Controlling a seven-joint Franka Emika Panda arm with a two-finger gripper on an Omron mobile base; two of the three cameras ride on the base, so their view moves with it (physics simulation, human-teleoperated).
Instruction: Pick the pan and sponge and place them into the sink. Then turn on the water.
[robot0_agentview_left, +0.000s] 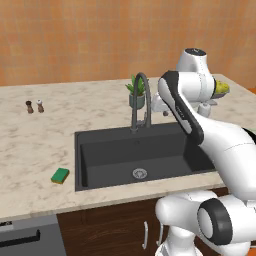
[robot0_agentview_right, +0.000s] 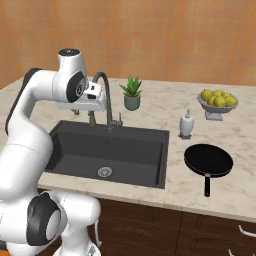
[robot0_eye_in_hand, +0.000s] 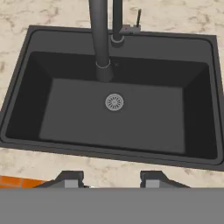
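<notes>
While the pan (robot0_agentview_right: 208, 160) shows rightward, the sponge (robot0_agentview_left: 60, 175) shows leftward.

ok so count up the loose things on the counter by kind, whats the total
pan: 1
sponge: 1
shakers: 2
potted plant: 1
soap dispenser: 1
fruit bowl: 1
total: 7
</notes>
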